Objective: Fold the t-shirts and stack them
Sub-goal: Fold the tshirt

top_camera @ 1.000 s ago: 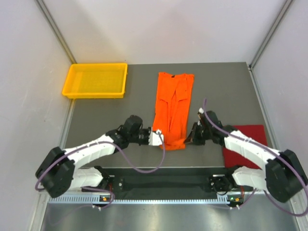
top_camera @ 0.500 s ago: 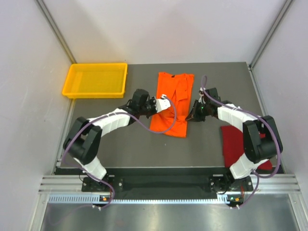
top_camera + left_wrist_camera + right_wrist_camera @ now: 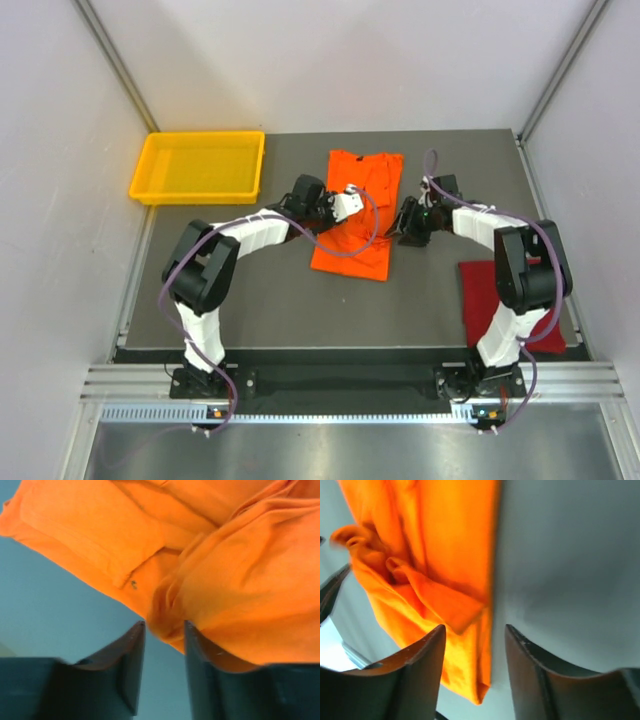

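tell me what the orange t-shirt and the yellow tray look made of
The orange t-shirt looks like soft, matte woven or knit cloth: it creases, bunches and drapes in folds. The yellow tray is probably rigid moulded plastic with a smooth finish, going by its straight raised rim and even colour.

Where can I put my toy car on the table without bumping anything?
Bare table lies between the orange t-shirt and the front edge, left of the dark red t-shirt. The far right corner is free too. It is crowded beside the orange t-shirt, where the left tool and right tool sit.
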`<state>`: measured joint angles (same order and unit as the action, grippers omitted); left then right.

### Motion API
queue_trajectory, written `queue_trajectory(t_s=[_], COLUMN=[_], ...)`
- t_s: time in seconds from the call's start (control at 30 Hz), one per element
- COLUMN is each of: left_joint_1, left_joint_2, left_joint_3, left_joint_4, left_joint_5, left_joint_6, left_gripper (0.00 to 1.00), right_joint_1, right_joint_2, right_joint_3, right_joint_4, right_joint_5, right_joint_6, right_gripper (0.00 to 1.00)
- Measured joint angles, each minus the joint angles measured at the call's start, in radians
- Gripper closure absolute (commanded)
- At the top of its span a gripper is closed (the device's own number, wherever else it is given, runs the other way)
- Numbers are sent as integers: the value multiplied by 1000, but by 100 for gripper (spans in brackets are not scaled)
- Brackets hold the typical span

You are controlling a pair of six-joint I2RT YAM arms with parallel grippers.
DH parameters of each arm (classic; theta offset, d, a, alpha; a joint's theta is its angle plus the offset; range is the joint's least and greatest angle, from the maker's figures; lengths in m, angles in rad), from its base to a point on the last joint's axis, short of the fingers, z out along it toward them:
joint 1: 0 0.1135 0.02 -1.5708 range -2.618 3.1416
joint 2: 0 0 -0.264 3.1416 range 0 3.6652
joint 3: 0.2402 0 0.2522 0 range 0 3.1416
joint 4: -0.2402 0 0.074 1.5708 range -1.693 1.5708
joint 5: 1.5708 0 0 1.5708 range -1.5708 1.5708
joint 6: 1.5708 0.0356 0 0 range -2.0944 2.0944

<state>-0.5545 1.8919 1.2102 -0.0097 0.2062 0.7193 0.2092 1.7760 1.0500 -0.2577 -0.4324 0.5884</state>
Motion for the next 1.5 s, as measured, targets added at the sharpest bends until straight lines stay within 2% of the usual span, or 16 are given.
queue_trajectory(t_s=[0.03, 0.07, 0.2, 0.27, 0.3, 0.43, 0.53, 0.67, 0.8, 1.07, 1.37, 1.47, 1.5], left_joint_1=[1, 2, 16, 32, 44, 84, 92, 78, 73, 76, 77, 83, 88], left_joint_2=[17, 31, 76, 76, 72, 7, -88, -194, -204, -32, 98, 116, 120], left_joint_3=[21, 40, 135, 172, 188, 174, 88, -23, -54, 21, 93, 119, 128], left_joint_4=[-14, -24, -85, -108, -119, -166, -199, -213, -192, -98, -45, -34, -32], left_joint_5=[-18, -32, -118, -142, -150, -140, -65, 36, 89, 58, 39, 37, 40], left_joint_6=[-10, -14, -76, -110, -132, -186, -218, -267, -309, -377, -385, -394, -402], left_gripper=[27, 26, 27, 29, 32, 34, 34, 34, 35, 32, 31, 31, 34], right_joint_1=[-13, -29, -69, -75, -74, -29, 36, 139, 195, 177, 98, 71, 66], right_joint_2=[2, 2, -24, -84, -135, -301, -341, -248, -122, 89, 182, 201, 201], right_joint_3=[0, 1, 36, 37, 35, -29, -90, -119, -104, 88, 186, 231, 241], right_joint_4=[2, 1, -23, -28, -31, -6, 35, 59, 76, 71, 72, 52, 48], right_joint_5=[3, 11, 93, 135, 152, 174, 127, 61, 15, 36, 117, 130, 134], right_joint_6=[-2, -2, -31, -57, -73, -114, -117, -110, -105, -106, -90, -92, -96], right_gripper=[45, 44, 44, 52, 62, 82, 85, 86, 87, 88, 88, 85, 80])
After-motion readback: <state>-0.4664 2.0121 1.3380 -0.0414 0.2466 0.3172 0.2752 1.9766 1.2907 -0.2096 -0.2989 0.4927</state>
